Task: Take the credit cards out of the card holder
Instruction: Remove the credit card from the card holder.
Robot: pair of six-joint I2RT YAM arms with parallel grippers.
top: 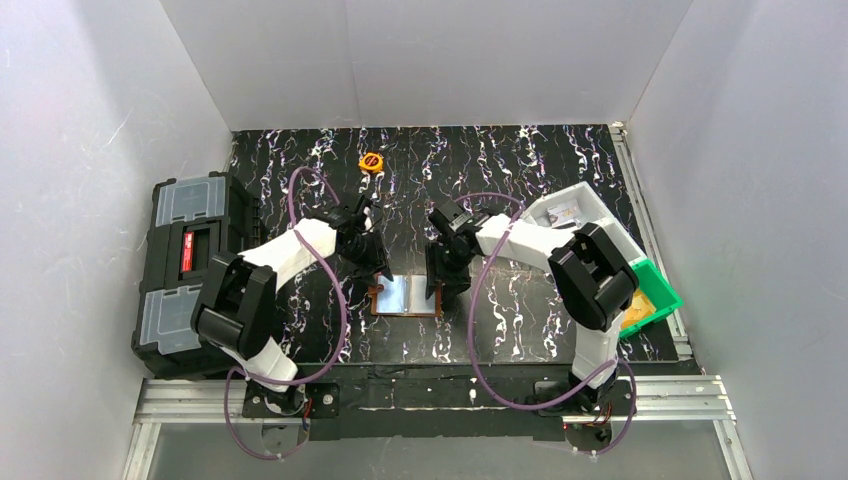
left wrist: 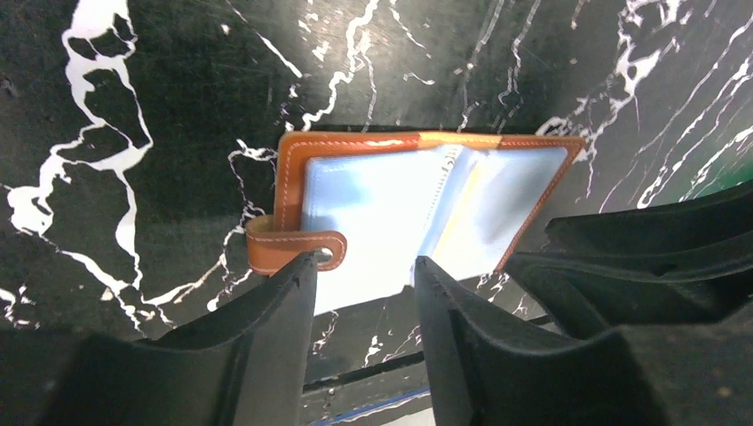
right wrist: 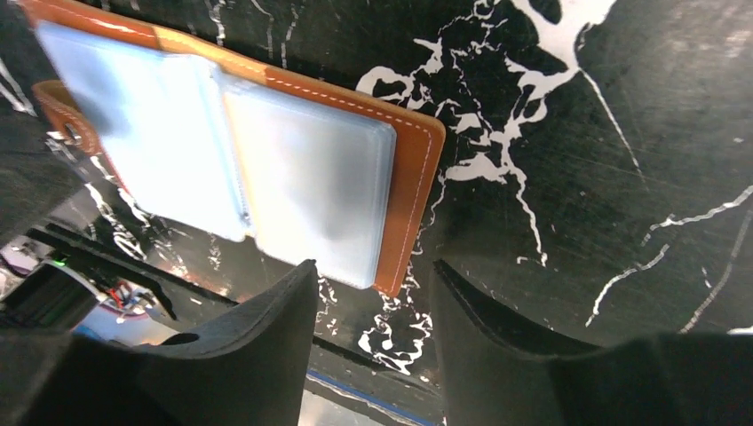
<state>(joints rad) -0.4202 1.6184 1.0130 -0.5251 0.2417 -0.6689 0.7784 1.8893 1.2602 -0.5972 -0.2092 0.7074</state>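
The brown leather card holder (top: 405,296) lies open and flat on the black marbled table, its pale blue-grey clear pockets facing up. The credit cards stay hidden behind the glare of the pockets (left wrist: 382,200); only a thin yellow edge (left wrist: 472,191) shows beside the fold. My left gripper (left wrist: 362,266) hangs open over the holder's left leaf, one fingertip by the strap (left wrist: 293,248) and pocket film showing in the gap. At the right leaf's near corner (right wrist: 391,266) my right gripper (right wrist: 373,271) is open too, gripping nothing. From above, the left gripper (top: 378,275) and right gripper (top: 438,285) flank the holder.
A big black toolbox (top: 185,265) with grey lids stands at the left edge. A white tray (top: 580,215) and a green bin (top: 655,300) sit on the right. A small round orange object (top: 371,160) lies at the back. The table's front edge is just in front of the holder.
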